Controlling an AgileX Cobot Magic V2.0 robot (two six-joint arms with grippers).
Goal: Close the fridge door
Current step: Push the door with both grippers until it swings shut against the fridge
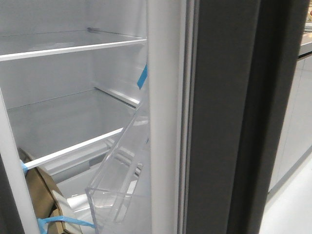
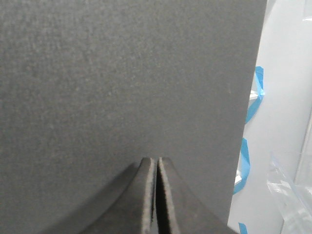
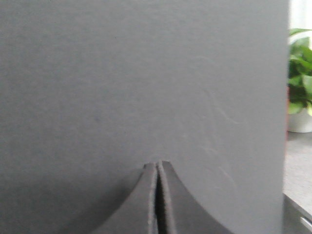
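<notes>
The fridge door (image 1: 219,122) stands open in the front view: a tall matte dark-grey slab with white inner lining (image 1: 163,122), a grey gasket (image 1: 187,122), a clear bin (image 1: 117,180) and blue tape (image 1: 142,77). Neither gripper shows there. My right gripper (image 3: 157,164) is shut, its tips against a flat dark-grey face (image 3: 146,73), apparently the door's outer side. My left gripper (image 2: 156,160) is shut, its tips against a dark-grey panel (image 2: 122,73). I cannot tell whether that is the door or its twin. White lining with blue tape (image 2: 257,92) shows past that panel's edge.
The fridge interior has white shelves (image 1: 73,46) and a cardboard piece with blue tape (image 1: 41,195) at the lower left. Pale glossy cabinet fronts (image 1: 295,122) stand right of the door. A green plant in a white pot (image 3: 300,63) sits on a counter beyond the panel's edge.
</notes>
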